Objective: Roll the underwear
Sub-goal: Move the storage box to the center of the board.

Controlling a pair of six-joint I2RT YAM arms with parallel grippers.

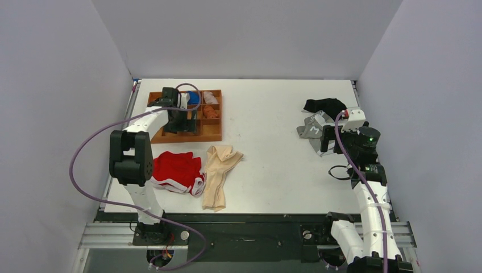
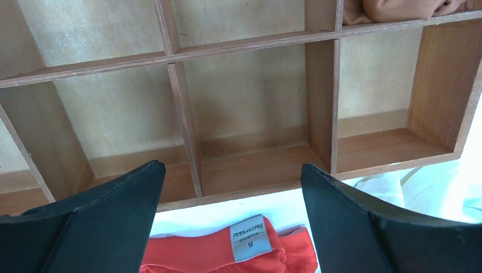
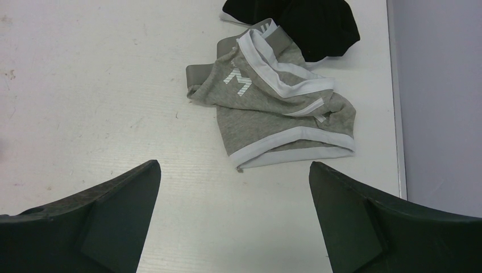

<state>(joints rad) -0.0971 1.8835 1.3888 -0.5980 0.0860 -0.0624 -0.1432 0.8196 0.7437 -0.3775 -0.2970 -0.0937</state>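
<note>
The white worktop [image 1: 273,142] is seen to carry everything, with a wooden compartment tray [image 1: 211,136] set at its far left, some far cells of which are already filled with small rolled pieces. The underwear [image 1: 219,170], pale cream and plain, is found near the front edge, in front of the tray. It is laid out flat and long with its wider end towards the tray, and no roll has yet been started in it. Just to its left lies the red garment [image 1: 176,169], whose white-trimmed edge appears to touch or slightly overlap it. A grey garment [image 3: 273,114] with a white trim and a black garment [image 3: 307,23] are heaped well apart at the far right. The left claw [image 2: 230,166] is held over the near cells of the tray, spread wide and holding nothing. The right claw [image 3: 233,164] is likewise held wide and unloaded above bare worktop near the grey piece. Neither claw is placed at the cream fabric, so an approach is judged to be the step in hand. It would best be made by the left claw, being the nearer. One narrow end should be pinched through all layers, clear of the red trim, and turned over tightly and squarely. The cloth is soft and is likely to slump if gripped at one corner only.
</note>
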